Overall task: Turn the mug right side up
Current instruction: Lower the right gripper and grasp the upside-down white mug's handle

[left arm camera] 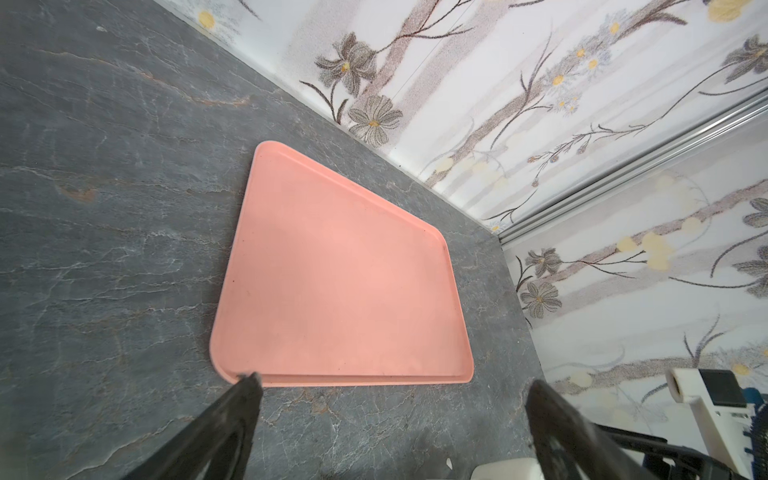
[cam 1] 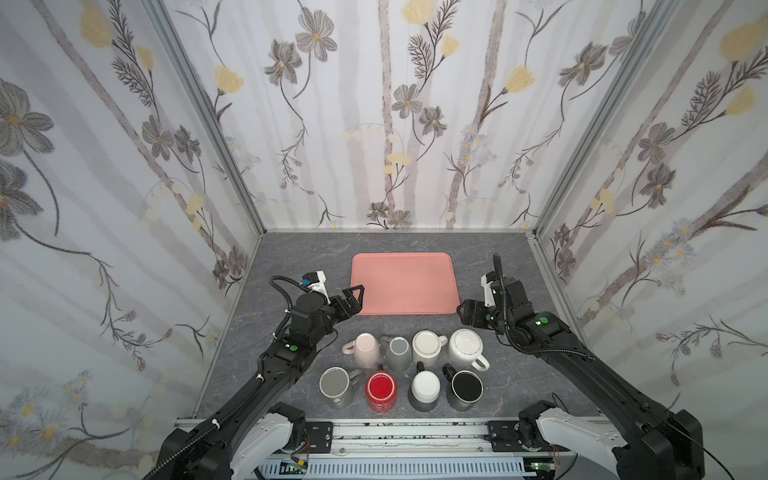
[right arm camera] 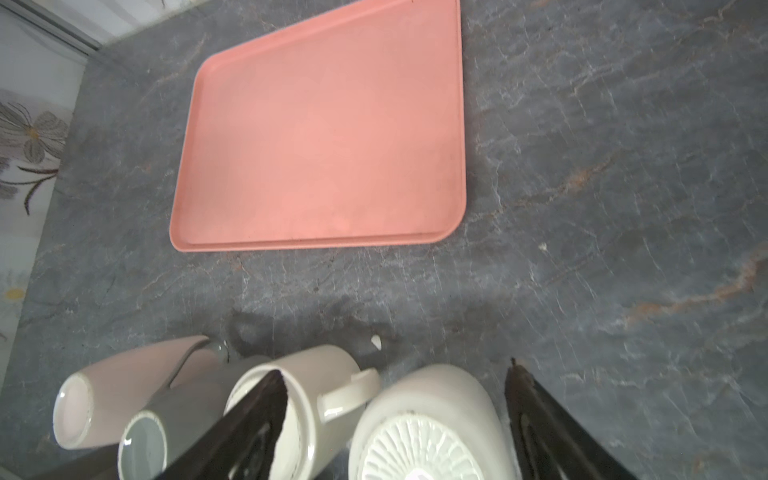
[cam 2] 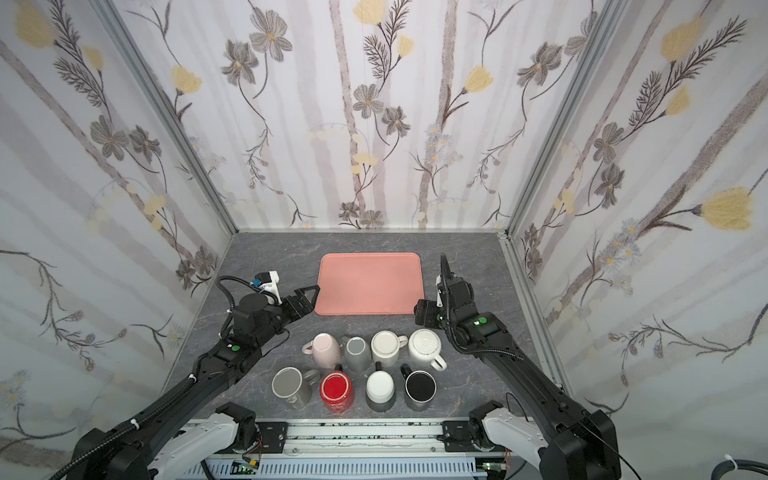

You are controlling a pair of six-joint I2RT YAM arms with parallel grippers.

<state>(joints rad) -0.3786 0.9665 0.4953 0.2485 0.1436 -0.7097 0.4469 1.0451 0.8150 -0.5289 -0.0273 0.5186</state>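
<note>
The mug point(cam 1: 465, 345) point(cam 2: 424, 345) is white and stands upside down at the right end of the back row, its ribbed base facing up. In the right wrist view the mug point(right arm camera: 424, 399) lies low between the two black fingers. My right gripper point(cam 1: 464, 312) point(cam 2: 420, 312) point(right arm camera: 395, 370) hangs open just behind and above it, touching nothing. My left gripper point(cam 1: 358, 297) point(cam 2: 311, 293) point(left arm camera: 392, 380) is open and empty at the front left corner of the pink tray point(cam 1: 405, 282) point(cam 2: 368, 282).
Left of the mug in the back row stand a cream mug point(cam 1: 428, 345), a grey mug point(cam 1: 398, 351) and a pink mug point(cam 1: 365, 349). The front row holds grey point(cam 1: 334, 384), red point(cam 1: 381, 387), white-topped point(cam 1: 424, 386) and black point(cam 1: 466, 386) mugs. Patterned walls enclose three sides.
</note>
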